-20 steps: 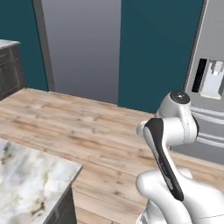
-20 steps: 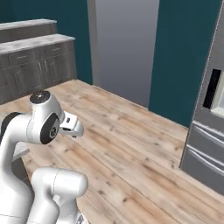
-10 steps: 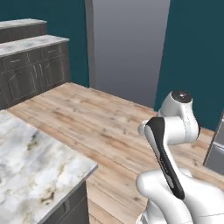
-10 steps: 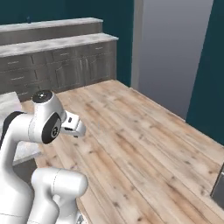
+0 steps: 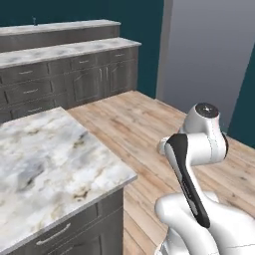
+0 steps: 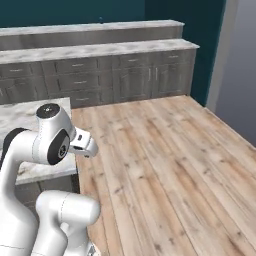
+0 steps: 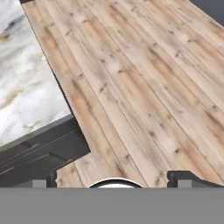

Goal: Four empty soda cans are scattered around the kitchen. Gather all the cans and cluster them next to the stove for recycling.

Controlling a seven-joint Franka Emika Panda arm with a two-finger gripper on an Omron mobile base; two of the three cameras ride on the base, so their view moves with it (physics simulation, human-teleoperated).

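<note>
With the gripper (image 7: 113, 183) spread wide and empty above bare wooden floor (image 7: 144, 87), no soda can lay near the fingers (image 7: 183, 178); light, dentable, slippery cans were judged best clasped mid-body.

- At the lower left of my left base view, the island top (image 5: 50, 159) is white marble with grey and tan veining.
- Its cabinet front (image 5: 84, 229) is dark grey.
- The floor (image 6: 170, 165) is light brown wood planks with darker grain.
- Upper left, I see dark grey wall cabinets (image 6: 125, 75) under pale marbled counters (image 6: 100, 49).
- The wall (image 5: 144, 30) is deep teal.
- The tall panel (image 5: 209, 60) at the upper right is flat grey.
</note>
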